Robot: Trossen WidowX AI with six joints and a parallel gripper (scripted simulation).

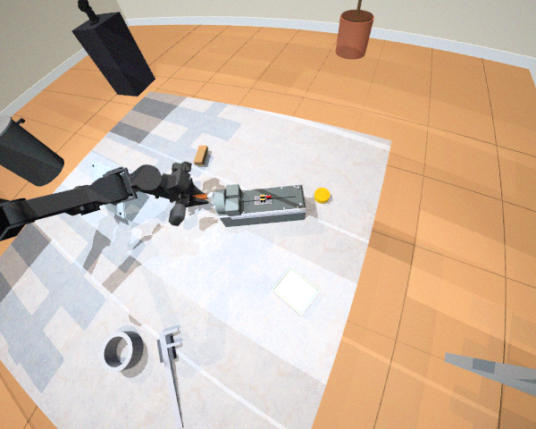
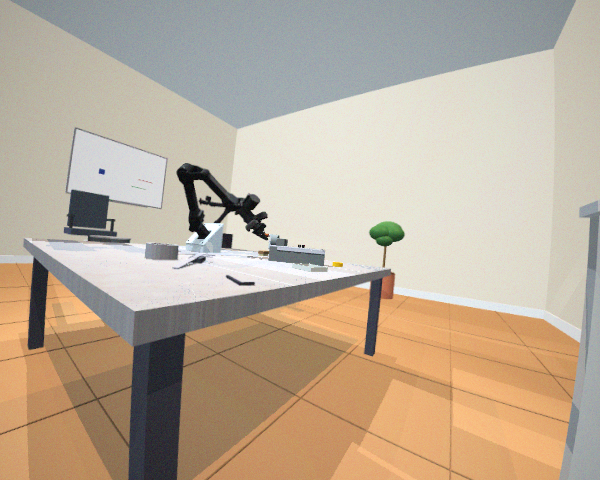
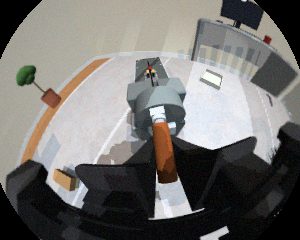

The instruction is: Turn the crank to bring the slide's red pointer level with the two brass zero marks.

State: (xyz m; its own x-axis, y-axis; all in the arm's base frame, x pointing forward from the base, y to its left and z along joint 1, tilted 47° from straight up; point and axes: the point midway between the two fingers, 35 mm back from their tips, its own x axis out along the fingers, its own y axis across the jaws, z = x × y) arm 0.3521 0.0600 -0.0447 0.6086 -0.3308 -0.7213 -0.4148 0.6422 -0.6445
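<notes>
The machine, a long grey box (image 1: 265, 218) (image 2: 296, 256) (image 3: 162, 97) with a round grey housing (image 1: 226, 199) at its near end, lies in front of the arm. Its orange-brown crank handle (image 1: 201, 196) (image 3: 165, 157) sticks out towards the arm. My gripper (image 1: 202, 197) (image 3: 160, 138) is shut on the handle, with one dark finger on each side. On top, the small red pointer (image 1: 268, 197) (image 3: 150, 67) shows a little beyond the yellow brass marks (image 1: 262, 198) (image 3: 150, 73), on the side away from the crank. The exact gap is too small to read.
A wooden block (image 1: 201, 155) (image 3: 65, 179) lies beside the gripper. A yellow disc (image 1: 322, 195) (image 2: 337, 264) lies past the machine's far end. A pale square tray (image 1: 296, 290) (image 3: 211, 78), a grey ring (image 2: 160, 251) and a caliper (image 1: 168, 350) lie off to one side.
</notes>
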